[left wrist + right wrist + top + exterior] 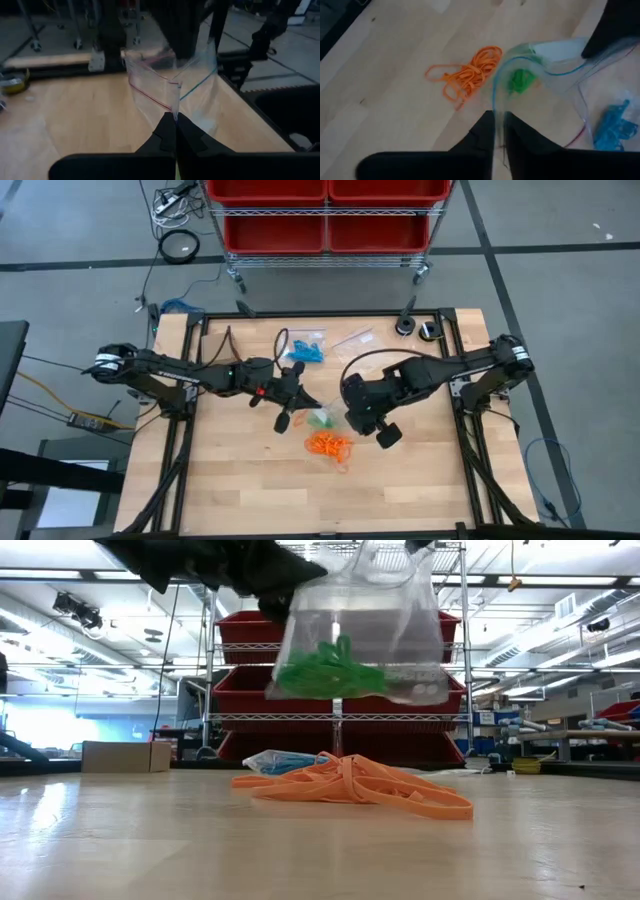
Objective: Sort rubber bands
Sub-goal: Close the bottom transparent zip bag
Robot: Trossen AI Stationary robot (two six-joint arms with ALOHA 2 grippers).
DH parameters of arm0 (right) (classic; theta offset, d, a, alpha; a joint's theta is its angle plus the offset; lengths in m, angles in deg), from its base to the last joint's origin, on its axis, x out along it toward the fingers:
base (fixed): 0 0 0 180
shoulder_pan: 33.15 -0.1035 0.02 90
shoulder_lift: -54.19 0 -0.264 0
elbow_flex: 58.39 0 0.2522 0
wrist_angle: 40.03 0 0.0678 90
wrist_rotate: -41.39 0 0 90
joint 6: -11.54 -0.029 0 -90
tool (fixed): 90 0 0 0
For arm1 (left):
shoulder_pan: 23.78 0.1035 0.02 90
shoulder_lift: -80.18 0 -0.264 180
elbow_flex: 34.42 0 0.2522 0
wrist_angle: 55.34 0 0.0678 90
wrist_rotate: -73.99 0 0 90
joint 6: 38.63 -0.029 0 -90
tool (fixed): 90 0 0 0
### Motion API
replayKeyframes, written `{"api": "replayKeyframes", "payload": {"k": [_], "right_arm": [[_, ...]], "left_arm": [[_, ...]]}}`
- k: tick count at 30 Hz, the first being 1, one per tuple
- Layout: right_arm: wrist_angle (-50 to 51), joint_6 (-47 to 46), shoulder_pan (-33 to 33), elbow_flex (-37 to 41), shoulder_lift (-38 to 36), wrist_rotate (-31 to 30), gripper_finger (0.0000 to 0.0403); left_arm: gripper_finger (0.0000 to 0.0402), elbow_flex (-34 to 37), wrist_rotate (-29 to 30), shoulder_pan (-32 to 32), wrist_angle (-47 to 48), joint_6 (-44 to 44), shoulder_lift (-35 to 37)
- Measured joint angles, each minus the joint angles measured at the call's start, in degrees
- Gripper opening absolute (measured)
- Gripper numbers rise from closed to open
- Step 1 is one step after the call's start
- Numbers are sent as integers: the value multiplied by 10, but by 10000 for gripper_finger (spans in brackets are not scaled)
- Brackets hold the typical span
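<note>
From above, my left pincer (297,402) holds a clear bag (320,418) over the counter (420,480), beside the orange bands (329,445).

Level view: the green bands (325,668) hang inside the bag.

Left wrist: clenched on the bag's rim.

Right wrist: opening at the opposite rim; blue bands (612,127) lie nearby. I should keep the mouth spread and level.

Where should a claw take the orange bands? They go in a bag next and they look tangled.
Take the orange bands at the thick knot in the middle of the pile, coming straight down from above. They lie flat on the table with loose loops trailing off, so pinching the dense middle probably lifts most at once.
</note>
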Motion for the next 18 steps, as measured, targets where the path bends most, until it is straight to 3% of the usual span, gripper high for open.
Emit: {"api": "replayKeyframes", "payload": {"k": [3,10,18], "right_arm": [[2,-20,-1,0,-1,-12,89],[13,-41,-27,0,-29,-134,197],[0,-162,-46,6,-122,-231,214]], "left_arm": [[0,0,8,0,-9,-8,20],[0,0,42,0,15,-38,53],[0,0,84,0,56,-60,87]]}}
